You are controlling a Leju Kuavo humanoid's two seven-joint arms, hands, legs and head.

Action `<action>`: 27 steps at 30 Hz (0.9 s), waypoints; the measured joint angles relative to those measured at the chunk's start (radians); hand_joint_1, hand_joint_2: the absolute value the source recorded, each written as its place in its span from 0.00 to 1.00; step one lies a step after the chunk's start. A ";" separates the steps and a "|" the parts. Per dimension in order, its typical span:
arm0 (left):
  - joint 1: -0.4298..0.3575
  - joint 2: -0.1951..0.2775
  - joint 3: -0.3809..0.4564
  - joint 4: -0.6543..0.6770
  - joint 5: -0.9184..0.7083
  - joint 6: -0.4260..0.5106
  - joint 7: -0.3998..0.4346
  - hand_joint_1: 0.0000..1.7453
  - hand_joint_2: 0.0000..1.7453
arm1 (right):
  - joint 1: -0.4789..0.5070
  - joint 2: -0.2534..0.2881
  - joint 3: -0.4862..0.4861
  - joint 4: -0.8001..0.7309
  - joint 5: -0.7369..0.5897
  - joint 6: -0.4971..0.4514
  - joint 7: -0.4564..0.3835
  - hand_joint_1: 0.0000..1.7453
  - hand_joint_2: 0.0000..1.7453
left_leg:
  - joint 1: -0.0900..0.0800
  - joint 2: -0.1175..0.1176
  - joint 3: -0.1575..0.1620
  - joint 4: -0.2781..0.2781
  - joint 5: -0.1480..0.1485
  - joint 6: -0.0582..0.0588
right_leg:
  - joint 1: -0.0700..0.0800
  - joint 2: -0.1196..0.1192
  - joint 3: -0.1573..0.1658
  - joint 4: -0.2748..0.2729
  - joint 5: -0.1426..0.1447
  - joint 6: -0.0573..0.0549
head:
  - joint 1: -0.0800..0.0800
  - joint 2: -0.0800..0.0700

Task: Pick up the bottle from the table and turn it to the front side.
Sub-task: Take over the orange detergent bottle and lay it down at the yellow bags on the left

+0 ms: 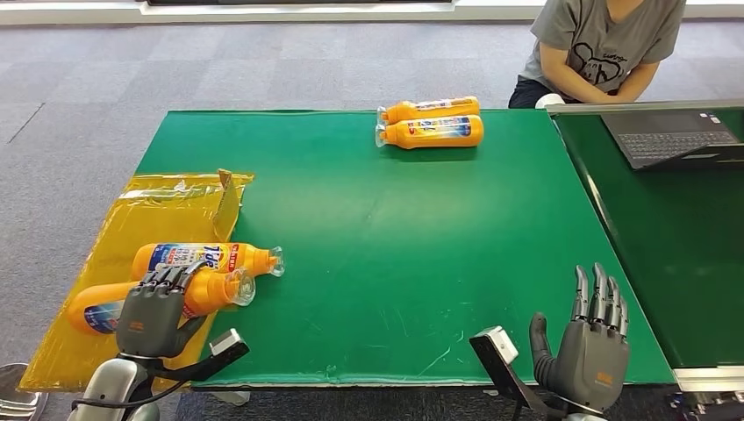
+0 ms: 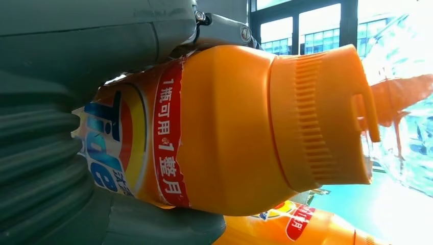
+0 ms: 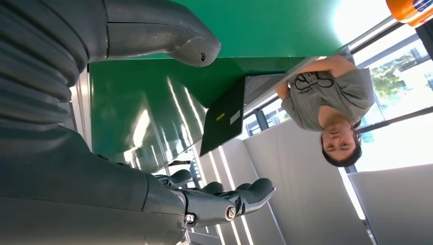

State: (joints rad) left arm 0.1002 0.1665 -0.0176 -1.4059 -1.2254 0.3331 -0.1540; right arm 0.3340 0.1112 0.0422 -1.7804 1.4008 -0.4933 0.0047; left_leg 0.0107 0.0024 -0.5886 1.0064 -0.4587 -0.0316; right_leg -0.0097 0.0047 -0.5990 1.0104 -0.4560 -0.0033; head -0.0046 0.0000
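Note:
Two orange detergent bottles lie on a yellow sheet (image 1: pixel 105 254) at the table's near left. My left hand (image 1: pixel 154 314) grips the nearer bottle (image 1: pixel 211 289) around its body; up close this bottle (image 2: pixel 245 127) shows its red-and-blue label and ribbed orange cap. The other bottle (image 1: pixel 206 257) lies just beyond it, and also (image 2: pixel 291 229) under the held one in the left wrist view. My right hand (image 1: pixel 586 346) is raised at the table's near right edge with fingers straight and apart, holding nothing (image 3: pixel 214 204).
Two more orange bottles (image 1: pixel 432 121) lie side by side at the far middle of the green table (image 1: pixel 377 219). A second green table at the right bears a laptop (image 1: pixel 671 136). A person (image 1: pixel 605 44) sits behind it.

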 joint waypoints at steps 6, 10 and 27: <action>-0.017 0.012 -0.005 0.005 0.004 0.009 -0.001 0.00 0.00 | 0.007 0.010 -0.018 0.001 0.011 0.004 -0.005 0.00 1.00 | 0.000 0.000 0.000 0.000 0.000 0.000 | 0.000 0.000 0.000 0.000 0.000 0.000 | 0.000 0.000; -0.031 0.012 -0.006 0.013 0.004 0.022 0.002 0.00 0.00 | 0.014 0.016 -0.022 0.000 0.016 0.006 -0.013 0.00 1.00 | 0.000 0.000 0.000 0.000 0.000 0.000 | 0.000 0.000 0.000 0.000 0.000 0.000 | 0.000 0.000; -0.019 0.009 -0.006 -0.007 0.001 0.035 0.015 0.00 0.00 | 0.016 0.030 -0.025 0.000 0.021 0.016 -0.023 0.00 1.00 | 0.000 0.000 0.001 0.000 0.000 0.000 | 0.000 0.000 0.001 0.000 0.000 0.000 | 0.000 0.000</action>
State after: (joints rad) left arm 0.0812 0.1758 -0.0237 -1.4133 -1.2248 0.3682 -0.1392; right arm 0.3501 0.1413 0.0175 -1.7800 1.4218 -0.4773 -0.0183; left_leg 0.0107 0.0023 -0.5880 1.0063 -0.4587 -0.0316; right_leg -0.0097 0.0047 -0.5983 1.0104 -0.4559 -0.0033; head -0.0046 0.0000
